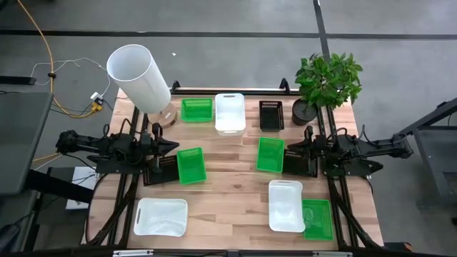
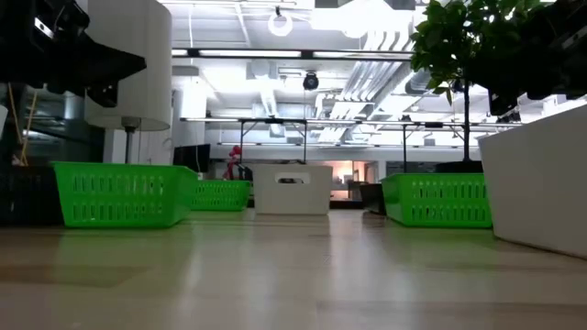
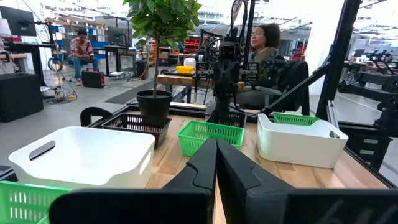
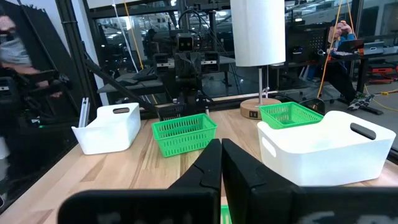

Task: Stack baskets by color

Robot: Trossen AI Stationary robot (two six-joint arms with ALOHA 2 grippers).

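Both the left gripper (image 1: 175, 147) and right gripper (image 1: 287, 153) rest closed and empty at opposite worktop (image 1: 228, 193) edges, baskets (image 1: 191, 165) scattered between, bare wood mid-front.

Two dark, matte black arms are seen, each built of blocky jointed segments with thin black cables looped along them. The left gripper (image 3: 216, 163) and the right gripper (image 4: 221, 163) are each formed of two broad, smooth black fingers tapering to narrow tips.
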